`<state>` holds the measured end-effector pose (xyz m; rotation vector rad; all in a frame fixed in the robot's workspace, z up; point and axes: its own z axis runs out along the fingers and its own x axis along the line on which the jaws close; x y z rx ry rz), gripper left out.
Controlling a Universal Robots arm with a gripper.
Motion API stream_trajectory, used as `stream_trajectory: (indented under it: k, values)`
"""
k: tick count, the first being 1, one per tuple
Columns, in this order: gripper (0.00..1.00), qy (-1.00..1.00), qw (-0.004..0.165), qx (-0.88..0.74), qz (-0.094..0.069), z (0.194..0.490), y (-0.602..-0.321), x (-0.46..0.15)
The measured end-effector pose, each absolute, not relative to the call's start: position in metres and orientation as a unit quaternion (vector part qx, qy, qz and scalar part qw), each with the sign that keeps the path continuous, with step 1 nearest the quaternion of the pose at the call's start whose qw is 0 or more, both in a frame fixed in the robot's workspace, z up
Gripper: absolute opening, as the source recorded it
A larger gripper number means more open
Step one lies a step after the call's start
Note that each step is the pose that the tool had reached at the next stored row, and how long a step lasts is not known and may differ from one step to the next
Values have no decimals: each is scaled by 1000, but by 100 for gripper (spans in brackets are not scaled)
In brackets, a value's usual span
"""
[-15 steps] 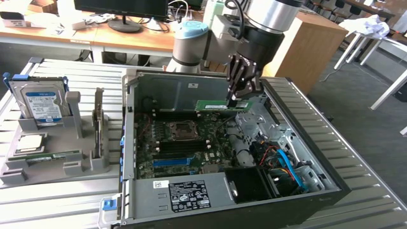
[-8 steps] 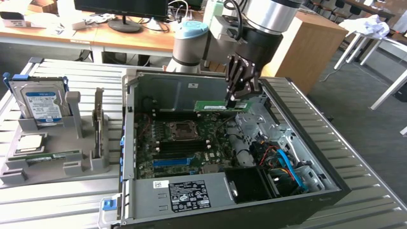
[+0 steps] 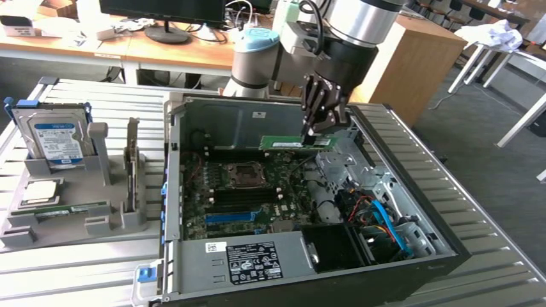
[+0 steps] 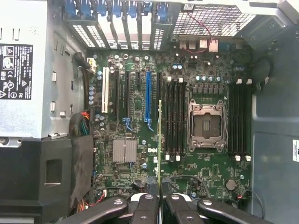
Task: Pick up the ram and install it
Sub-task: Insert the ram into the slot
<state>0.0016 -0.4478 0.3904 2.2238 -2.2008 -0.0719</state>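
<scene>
My gripper is shut on the ram, a long thin green stick, and holds it level in the air above the open computer case, over the far part of the motherboard. In the wrist view the ram shows edge-on as a thin green line running out from between my black fingertips. It hangs above the board just beside a bank of black memory slots. A second bank of slots lies on the other side of the open processor socket.
The case walls ring the board, with a power supply at the near end and cables on the exterior view's right. On the left a grey holder carries a hard drive, a silver chip, an upright card and another green stick.
</scene>
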Motion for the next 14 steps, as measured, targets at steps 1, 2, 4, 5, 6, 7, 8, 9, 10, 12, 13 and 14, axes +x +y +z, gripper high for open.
stream_trajectory:
  k: [1,2,4,5,6,7,8,9,10,12,13,14]
  values:
    - [13,-703,6,711,-23,390,-448,1]
    - [13,-703,6,711,-23,390,-448,1]
    - [13,-703,6,711,-23,390,-448,1]
    - [13,-703,6,711,-23,390,-448,1]
    - [13,-703,6,711,-23,389,-448,1]
    - [13,-703,6,711,-23,389,-448,1]
    - [13,-703,6,711,-23,389,-448,1]
    - [13,-703,6,711,-23,389,-448,1]
    - [13,-703,6,711,-23,389,-448,0]
    - [13,-703,6,711,-23,388,-448,0]
    - [13,-703,6,711,-23,388,-448,0]
    - [13,-703,6,711,-23,388,-448,0]
